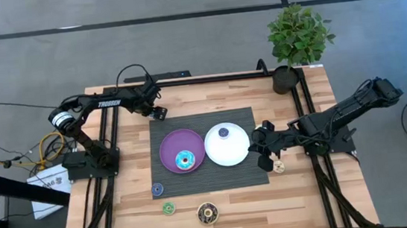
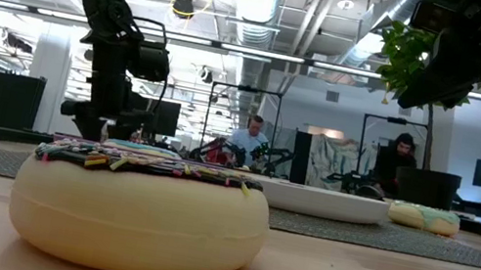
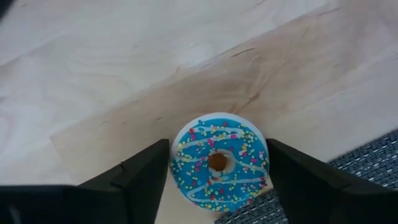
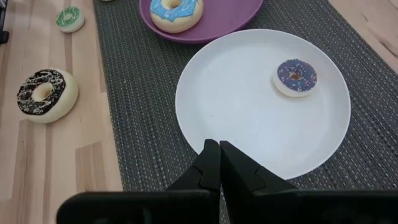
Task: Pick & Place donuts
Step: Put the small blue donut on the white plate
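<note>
The left gripper [image 3: 217, 186] sits low over the wood just off the far left corner of the dark mat [image 1: 248, 175]. Its fingers [image 3: 144, 177] stand apart, one on each side of a blue-iced donut [image 3: 219, 160] with coloured sprinkles; whether they touch it cannot be told. Only the left wrist view shows this donut: from above the gripper [image 1: 158, 112] hides it. White letters reading "TROSSEN" run along the left arm [image 1: 109, 103] in the high view.

The right gripper [image 4: 219, 163] has its fingers pressed together with nothing between them. It hangs over the right edge of the mat, at the rim of the white plate [image 4: 236, 118].

On the white plate lies a purple-blue donut [image 4: 296, 76]. Left of it on the mat, the purple plate [image 4: 239, 14] carries a cyan-iced donut [image 4: 176, 12].

On the mat's near left corner lies a small purple-blue donut. Off the mat's near edge, on bare wood, lie a green donut [image 1: 169, 207] and a larger dark brown donut [image 1: 208, 214]. A cream donut [image 1: 278, 167] lies just right of the mat, by the right gripper [image 1: 262, 157].

The low view puts the dark brown donut [image 2: 140, 209] close up, showing its cream body under sprinkled icing. It also shows people seated at desks in the room behind. A potted plant [image 1: 298, 41] stands beyond the mat's far right corner.
</note>
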Controlling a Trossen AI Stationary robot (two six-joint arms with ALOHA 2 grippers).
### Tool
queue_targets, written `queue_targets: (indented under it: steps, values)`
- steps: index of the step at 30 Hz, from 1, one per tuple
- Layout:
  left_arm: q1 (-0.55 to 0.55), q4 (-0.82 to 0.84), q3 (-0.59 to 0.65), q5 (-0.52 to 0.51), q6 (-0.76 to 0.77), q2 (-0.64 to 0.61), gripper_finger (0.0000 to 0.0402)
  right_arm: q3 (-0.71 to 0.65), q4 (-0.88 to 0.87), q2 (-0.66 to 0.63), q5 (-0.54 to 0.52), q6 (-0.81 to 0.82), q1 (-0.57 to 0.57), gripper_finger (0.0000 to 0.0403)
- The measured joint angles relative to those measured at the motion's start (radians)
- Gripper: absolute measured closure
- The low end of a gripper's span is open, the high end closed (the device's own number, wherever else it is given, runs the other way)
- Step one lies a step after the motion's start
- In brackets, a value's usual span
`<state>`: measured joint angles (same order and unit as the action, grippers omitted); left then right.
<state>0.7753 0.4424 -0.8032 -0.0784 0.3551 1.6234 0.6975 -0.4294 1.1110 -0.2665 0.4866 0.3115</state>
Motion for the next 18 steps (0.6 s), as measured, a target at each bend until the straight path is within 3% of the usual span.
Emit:
queue_targets:
  steps: [10, 18]
  values:
    - [0.000, 0.000, 0.000, 0.008, 0.008, 0.000, 0.0188, 0.000, 0.000, 0.000, 0.000, 0.000, 0.000, 0.0403]
    - [0.000, 0.002, 0.000, 0.015, 0.009, -0.006, 0.0196, 0.000, 0.000, 0.000, 0.001, 0.000, 0.000, 0.0403]
